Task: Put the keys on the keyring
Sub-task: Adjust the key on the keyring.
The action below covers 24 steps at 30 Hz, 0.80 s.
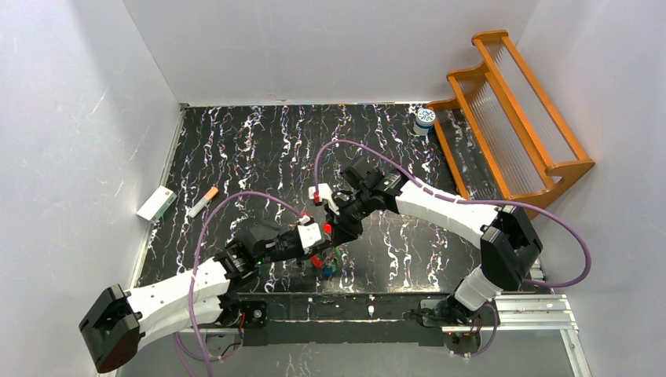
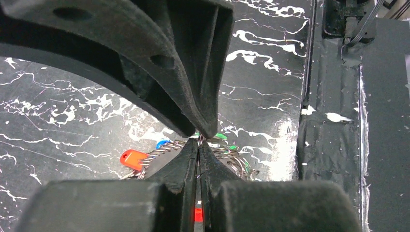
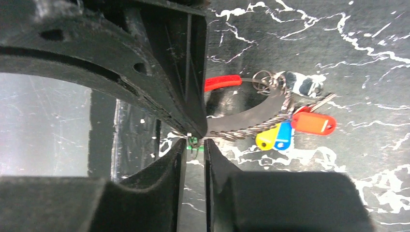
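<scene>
Left gripper (image 2: 199, 145): squeezed all but shut, only a hairline slit left between the fingers, pinching the thin wire of the keyring (image 3: 241, 131) right at the tips. Meets the right gripper (image 3: 194, 144) tip to tip at that same spot, low over the black marbled table (image 1: 236, 149), near its front edge.

Right gripper: closed down to a narrow slot, a little wider than the left's, parted around the twisted wire where it reaches the fingertips (a scrap of the green key (image 3: 193, 141) showing in the slot just behind).

Keyring: curves away from both sets of tips, lying out to one side of the jaws rather than between them. Resting on the table or hanging just above it: cannot tell from these views.

Keys (image 1: 323, 265): spread around the loop, a green one right by the fingertips. In the right wrist view, yellow key (image 3: 266, 139) and blue key (image 3: 284, 135) side by side and touching, red key (image 3: 314, 123) just beyond them, small silver rings (image 3: 263, 78) above. In the top view, a small coloured cluster just below the two meeting grippers.
</scene>
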Tool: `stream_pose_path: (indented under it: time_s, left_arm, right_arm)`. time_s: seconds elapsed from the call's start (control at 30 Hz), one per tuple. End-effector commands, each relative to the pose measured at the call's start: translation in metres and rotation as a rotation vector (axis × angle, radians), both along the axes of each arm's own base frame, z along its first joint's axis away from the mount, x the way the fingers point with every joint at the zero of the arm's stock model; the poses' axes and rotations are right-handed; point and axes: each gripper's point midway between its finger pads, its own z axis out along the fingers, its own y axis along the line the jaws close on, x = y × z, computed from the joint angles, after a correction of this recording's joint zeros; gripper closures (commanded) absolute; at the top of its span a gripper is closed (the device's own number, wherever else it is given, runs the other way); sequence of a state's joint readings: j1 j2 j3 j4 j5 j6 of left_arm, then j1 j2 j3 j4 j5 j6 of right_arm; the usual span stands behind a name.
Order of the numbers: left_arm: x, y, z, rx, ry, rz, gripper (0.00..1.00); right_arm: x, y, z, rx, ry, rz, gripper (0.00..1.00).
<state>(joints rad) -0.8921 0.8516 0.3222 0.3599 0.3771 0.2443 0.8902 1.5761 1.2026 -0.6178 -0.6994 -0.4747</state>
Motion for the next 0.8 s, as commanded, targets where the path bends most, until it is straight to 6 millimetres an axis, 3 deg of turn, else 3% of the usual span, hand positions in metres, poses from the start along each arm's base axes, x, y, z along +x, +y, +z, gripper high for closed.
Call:
stream_pose_path:
  time_s: [0.0,0.2,0.5,0.77]
  left_arm:
    - [0.003,0.001,0.015,-0.091,-0.004,0.052,1.0]
    - [0.006,0.003,0.03,-0.257,0.011,0.117,1.0]
    - [0.0,0.011,0.054,-0.461,0.006,0.139,1.0]
    - [-0.002,0.013,0.058,-0.504,0.001,0.136,1.0]
  right_arm:
    - [0.012,0.011,0.019,0.084,-0.065,-0.032,0.66]
    - [0.018,0.01,0.032,0.215,-0.075,-0.097,0.52]
    - [0.01,-0.002,0.05,0.357,-0.007,-0.078,0.55]
    - [0.002,0.001,0.052,0.408,0.04,-0.038,0.55]
